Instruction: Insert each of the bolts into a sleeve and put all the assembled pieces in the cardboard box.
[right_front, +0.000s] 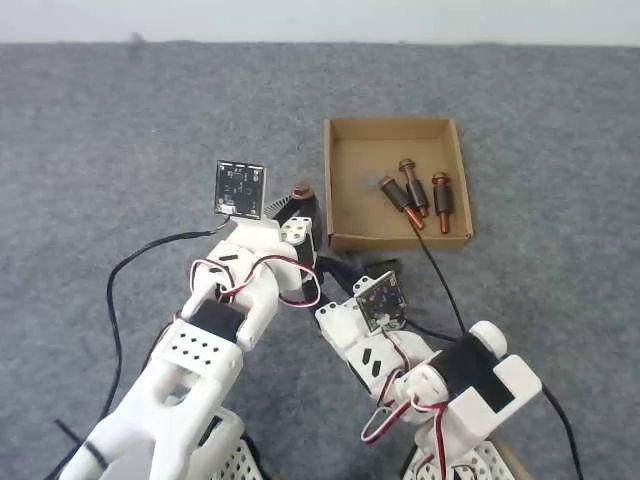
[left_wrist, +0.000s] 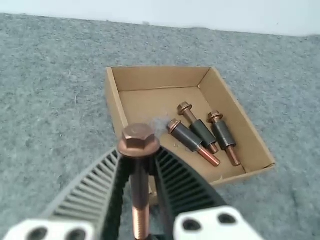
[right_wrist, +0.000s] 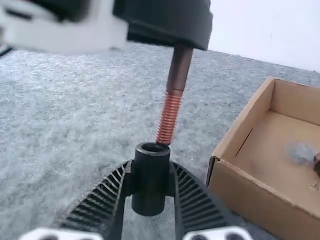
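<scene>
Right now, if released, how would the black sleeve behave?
The sleeve looks like a smooth, rigid cylinder: probably slippery, and apt to roll on the carpet. Upright with the bolt only at its mouth, it'd likely tip.

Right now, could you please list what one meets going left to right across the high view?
The bolt in the left gripper → left wall of the cardboard box → left assembled piece → middle assembled piece → right assembled piece

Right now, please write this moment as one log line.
left claw: shut on bolt | right claw: shut on sleeve | bolt tip at sleeve mouth | cardboard box: three assembled pieces
</scene>
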